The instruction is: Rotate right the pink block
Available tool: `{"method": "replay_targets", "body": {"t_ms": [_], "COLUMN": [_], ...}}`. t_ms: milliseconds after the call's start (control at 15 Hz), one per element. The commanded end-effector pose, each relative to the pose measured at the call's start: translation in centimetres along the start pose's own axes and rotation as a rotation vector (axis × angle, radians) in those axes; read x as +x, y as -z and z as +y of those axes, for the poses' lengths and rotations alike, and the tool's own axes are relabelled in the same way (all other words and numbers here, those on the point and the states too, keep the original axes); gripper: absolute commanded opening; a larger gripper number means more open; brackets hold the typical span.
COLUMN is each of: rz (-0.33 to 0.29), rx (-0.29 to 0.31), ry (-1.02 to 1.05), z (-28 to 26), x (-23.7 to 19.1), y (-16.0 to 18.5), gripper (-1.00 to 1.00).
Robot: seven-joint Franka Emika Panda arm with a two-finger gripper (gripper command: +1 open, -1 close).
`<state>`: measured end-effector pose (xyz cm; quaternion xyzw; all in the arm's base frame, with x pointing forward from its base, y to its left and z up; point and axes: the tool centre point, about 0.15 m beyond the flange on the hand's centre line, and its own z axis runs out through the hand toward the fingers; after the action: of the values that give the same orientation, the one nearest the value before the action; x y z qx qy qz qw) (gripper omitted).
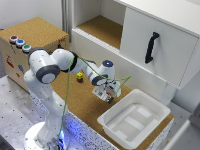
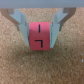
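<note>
— Where is the pink block?

— Between the two fingers of the gripper, low over the cork desk. In the wrist view the jaws sit narrow, pressed against both its sides, so they are holding it. A dark angular mark shows on the face turned to the camera.

— Is it resting on the cork?

— It seems to be held a little above it, but the blur makes that hard to confirm.

— What lies around it?

— The white tray is just to the exterior view's right of the gripper. The small yellow block with a dark top stands farther back to the left, well apart from the jaws
</note>
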<state>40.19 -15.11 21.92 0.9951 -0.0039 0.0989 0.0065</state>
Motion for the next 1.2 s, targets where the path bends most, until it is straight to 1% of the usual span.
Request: {"method": "replay_targets", "body": {"t_ms": [0, 133, 267, 333, 400, 467, 533, 600, 667, 800, 867, 1000, 1067, 1133], "rz": [-0.002, -0.029, -0.039, -0.057, -0.066, -0.048, -0.054, -0.055, -0.052, -0.080, -0.080, -0.085, -0.086, -0.086], "rx": [-0.067, -0.093, -0.083, -0.095, -0.094, -0.106, -0.111, -0.123, -0.155, -0.179, -0.189, -0.237, -0.230, -0.238], "ry": [-0.054, -0.121, -0.182, -0.207, -0.235, -0.252, -0.279, -0.312, -0.347, -0.446, -0.496, -0.585, -0.643, -0.688], "z": [-1.4, -1.0, -0.9, -1.1, -1.4, -1.9, -2.3, -2.5, -2.8, -3.6, -4.1, -5.1, -5.1, -4.9], "x": [-0.8, -1.2, -1.3, -1.2, -1.0, -0.9, -0.9, -1.0, -1.3, -1.8, -2.0, -2.3, -2.5, -2.6], "y": [2.4, 2.1, 2.1, 2.1, 2.4, 2.8, 2.9, 2.8, 2.5, 1.5, 1.5, 1.0, 0.8, 0.6], "gripper": [-1.00, -1.00, -1.00, -1.00, -1.00, -1.00, -1.00, -1.00, -1.00, -1.00, -1.00, -1.00, -1.00, -1.00]}}
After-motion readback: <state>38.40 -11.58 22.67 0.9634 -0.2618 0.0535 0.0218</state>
